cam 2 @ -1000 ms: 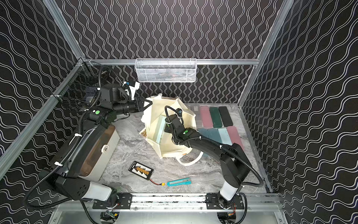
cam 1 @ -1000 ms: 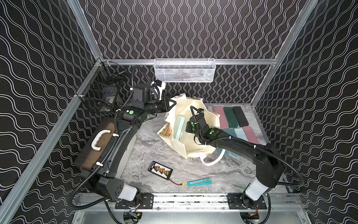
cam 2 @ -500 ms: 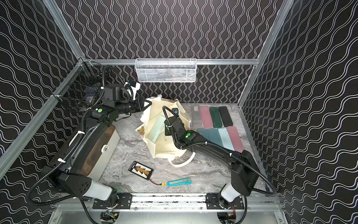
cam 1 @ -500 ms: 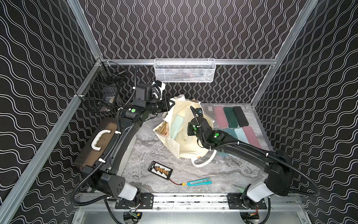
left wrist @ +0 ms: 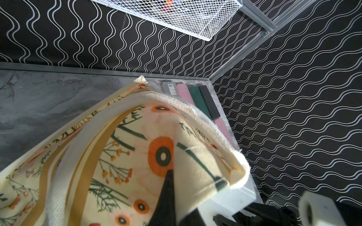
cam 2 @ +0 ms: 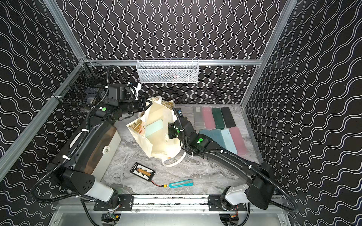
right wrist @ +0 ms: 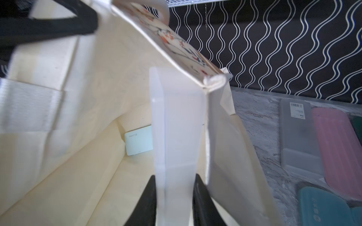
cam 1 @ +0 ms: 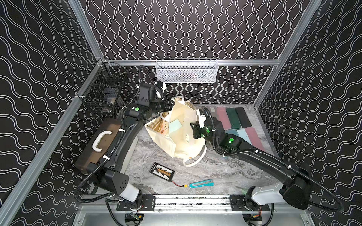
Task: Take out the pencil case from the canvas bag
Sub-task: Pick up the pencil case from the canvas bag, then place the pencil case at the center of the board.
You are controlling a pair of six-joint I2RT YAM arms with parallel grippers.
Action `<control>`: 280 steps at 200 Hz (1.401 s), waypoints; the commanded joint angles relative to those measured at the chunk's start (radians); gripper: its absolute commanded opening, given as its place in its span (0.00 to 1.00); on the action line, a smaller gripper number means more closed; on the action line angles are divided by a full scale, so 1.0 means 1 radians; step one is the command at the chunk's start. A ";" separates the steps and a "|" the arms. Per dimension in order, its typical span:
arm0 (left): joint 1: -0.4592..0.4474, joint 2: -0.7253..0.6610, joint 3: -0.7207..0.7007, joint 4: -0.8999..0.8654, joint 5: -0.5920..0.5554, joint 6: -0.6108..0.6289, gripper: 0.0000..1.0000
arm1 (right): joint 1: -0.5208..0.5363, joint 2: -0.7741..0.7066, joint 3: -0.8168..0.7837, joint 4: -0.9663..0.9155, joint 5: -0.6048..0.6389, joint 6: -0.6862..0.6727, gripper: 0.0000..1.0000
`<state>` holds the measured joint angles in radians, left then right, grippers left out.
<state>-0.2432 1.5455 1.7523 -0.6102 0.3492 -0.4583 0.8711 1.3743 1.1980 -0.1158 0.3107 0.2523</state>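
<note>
Marble tabletop, right gripper clamping translucent case, wrist-only

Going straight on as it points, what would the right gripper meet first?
The right gripper grips a frosted pencil case; beyond it, probably the canvas bag's printed side, depth unclear.

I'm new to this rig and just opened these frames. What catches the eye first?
The cream canvas bag at the centre, its rim pinched by the left gripper. At its mouth the right gripper is clamped on a translucent pencil case, a mint case lying deeper inside. Coloured cases lie in rows at the far right.
</note>
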 commanded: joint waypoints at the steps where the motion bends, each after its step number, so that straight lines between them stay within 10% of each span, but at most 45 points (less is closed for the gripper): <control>1: 0.001 0.017 0.036 0.022 -0.076 -0.006 0.00 | 0.002 -0.032 0.014 0.037 -0.065 -0.024 0.13; 162: 0.008 0.129 0.347 -0.269 -0.512 0.069 0.00 | -0.173 -0.273 0.104 -0.427 -0.076 -0.098 0.11; 280: 0.102 0.108 0.493 -0.384 -0.455 0.091 0.00 | -0.444 0.090 0.238 -0.784 -0.349 -0.042 0.11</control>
<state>-0.1516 1.6745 2.2311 -1.0096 -0.1104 -0.3901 0.4648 1.4021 1.4006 -0.8276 0.0761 0.2043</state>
